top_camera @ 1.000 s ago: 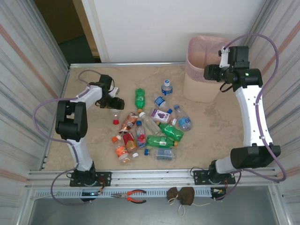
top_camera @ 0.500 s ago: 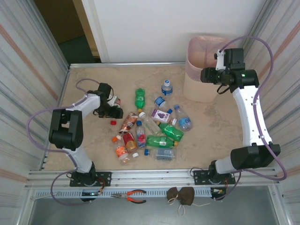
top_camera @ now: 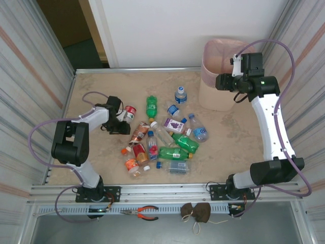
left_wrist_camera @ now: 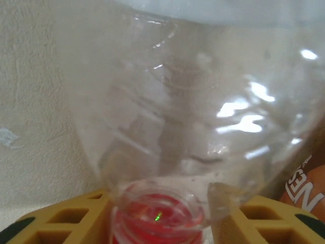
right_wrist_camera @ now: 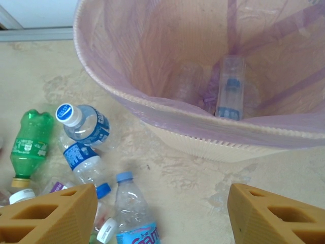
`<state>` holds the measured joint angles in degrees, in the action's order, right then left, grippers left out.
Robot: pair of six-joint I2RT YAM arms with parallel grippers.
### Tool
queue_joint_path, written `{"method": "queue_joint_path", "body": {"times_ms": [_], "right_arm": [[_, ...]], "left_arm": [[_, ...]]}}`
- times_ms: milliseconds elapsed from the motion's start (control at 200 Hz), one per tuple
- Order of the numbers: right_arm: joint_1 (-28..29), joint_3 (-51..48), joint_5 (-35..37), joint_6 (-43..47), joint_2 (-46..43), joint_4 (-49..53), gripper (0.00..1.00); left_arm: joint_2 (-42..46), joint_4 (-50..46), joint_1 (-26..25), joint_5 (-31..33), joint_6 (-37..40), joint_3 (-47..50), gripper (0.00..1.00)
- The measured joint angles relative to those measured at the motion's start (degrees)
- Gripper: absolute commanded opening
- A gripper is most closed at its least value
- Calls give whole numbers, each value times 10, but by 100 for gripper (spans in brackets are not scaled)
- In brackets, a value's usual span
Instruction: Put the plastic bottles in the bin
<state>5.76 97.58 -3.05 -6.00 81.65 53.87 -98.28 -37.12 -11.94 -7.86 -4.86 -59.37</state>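
A clear plastic bottle [left_wrist_camera: 177, 101] with a red cap sits neck-first between the yellow fingers [left_wrist_camera: 56, 223] of my left gripper [left_wrist_camera: 160, 218], which is closing on its neck. From above, that bottle [top_camera: 130, 112] and the left gripper [top_camera: 121, 123] are left of the pile. Several more plastic bottles [top_camera: 162, 142] lie mid-table, among them a green one [top_camera: 151, 107]. My right gripper [top_camera: 219, 81] hangs open and empty beside the pale-pink bin [top_camera: 213, 96]. The bin [right_wrist_camera: 203, 137] holds a clear bottle [right_wrist_camera: 229, 91]. Below the right gripper [right_wrist_camera: 162, 213] lie a green bottle [right_wrist_camera: 30, 142] and a blue-labelled bottle [right_wrist_camera: 84, 124].
Corrugated metal walls close in both sides of the table. Orange-handled pliers [top_camera: 143, 212] and a brown pouch [top_camera: 197, 212] rest on the front rail, below the arm bases. An orange-capped bottle [top_camera: 123, 150] lies at the left of the pile.
My left gripper dropped toward the table and began closing on the red-capped bottle. The right gripper drifted slightly left beside the bin.
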Motion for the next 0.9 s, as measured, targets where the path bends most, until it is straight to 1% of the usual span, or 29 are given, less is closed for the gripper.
{"method": "queue_joint_path", "body": {"times_ms": [311,446,576,706,902], "right_arm": [[6,0,2,0,0,0,68],[10,0,2,-1,-1,0,68],[20,0,-3,-13,-4,-2,68],[33,-14,-31,-31,-21,-23,68],[57,-67,-119,-88,-55,-98,69]], "left_arm": [[0,8,-7,0,-1,0,31],[11,8,-7,0,-1,1,29],[52,8,-7,-9,-1,2,29],[113,14,-8,-42,-1,2,29],[195,48,-24,-140,3,-1,29]]}}
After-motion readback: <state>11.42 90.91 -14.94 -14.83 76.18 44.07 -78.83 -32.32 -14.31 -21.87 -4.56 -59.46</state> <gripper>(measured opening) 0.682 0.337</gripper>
